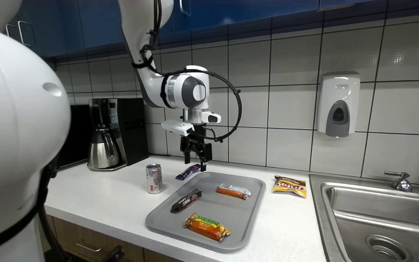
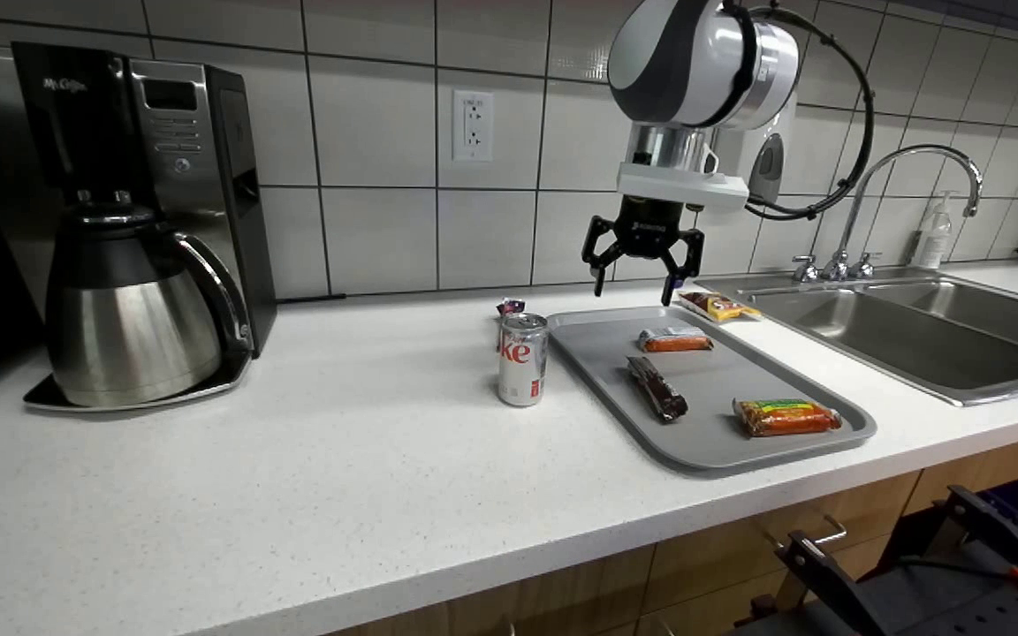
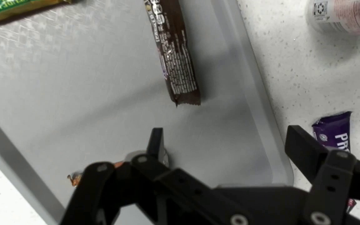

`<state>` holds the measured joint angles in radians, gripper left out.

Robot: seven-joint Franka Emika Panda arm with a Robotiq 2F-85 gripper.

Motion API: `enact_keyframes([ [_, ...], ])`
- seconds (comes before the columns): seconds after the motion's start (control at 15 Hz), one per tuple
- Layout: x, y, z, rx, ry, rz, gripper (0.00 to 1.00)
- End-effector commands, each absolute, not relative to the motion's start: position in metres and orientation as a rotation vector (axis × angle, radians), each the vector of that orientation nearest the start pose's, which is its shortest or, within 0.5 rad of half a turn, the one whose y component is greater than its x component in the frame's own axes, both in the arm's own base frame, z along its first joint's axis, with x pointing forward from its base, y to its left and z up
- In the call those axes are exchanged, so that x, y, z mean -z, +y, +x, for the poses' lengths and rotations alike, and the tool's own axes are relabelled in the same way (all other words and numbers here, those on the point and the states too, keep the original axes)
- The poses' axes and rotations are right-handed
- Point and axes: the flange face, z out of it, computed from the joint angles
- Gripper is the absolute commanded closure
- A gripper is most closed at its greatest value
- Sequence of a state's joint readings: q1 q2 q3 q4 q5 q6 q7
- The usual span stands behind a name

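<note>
My gripper [image 1: 195, 165] hangs above the far end of a grey tray [image 1: 240, 214], fingers wide apart with nothing between them. On the tray lie a dark brown bar [image 3: 180, 59], an orange and white bar [image 2: 675, 339] and a green and orange bar [image 1: 206, 227]. In the wrist view one finger partly covers the orange and white bar; the opposite finger reaches past the tray rim, beside a purple wrapper [image 3: 334, 132] on the counter. A silver soda can [image 2: 523, 360] stands upright left of the tray in both exterior views.
A yellow and brown snack bag [image 1: 289, 186] lies between the tray and the steel sink [image 1: 318, 218]. Tiled wall [image 2: 376, 247] runs behind the counter. A coffee maker [image 2: 138, 300] with its steel carafe stands at the far left, and blue cabinets [image 1: 231, 14] hang overhead.
</note>
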<state>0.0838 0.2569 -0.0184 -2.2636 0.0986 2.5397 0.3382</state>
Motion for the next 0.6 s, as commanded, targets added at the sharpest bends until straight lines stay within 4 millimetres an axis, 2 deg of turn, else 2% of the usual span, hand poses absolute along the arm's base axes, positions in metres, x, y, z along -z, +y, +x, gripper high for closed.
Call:
enact_keyframes([
  [0.0,-0.253,0.025,0.517,0.016,0.505,-3.046,0.00],
  [0.53,-0.230,0.022,0.494,-0.039,0.512,-3.067,0.00],
])
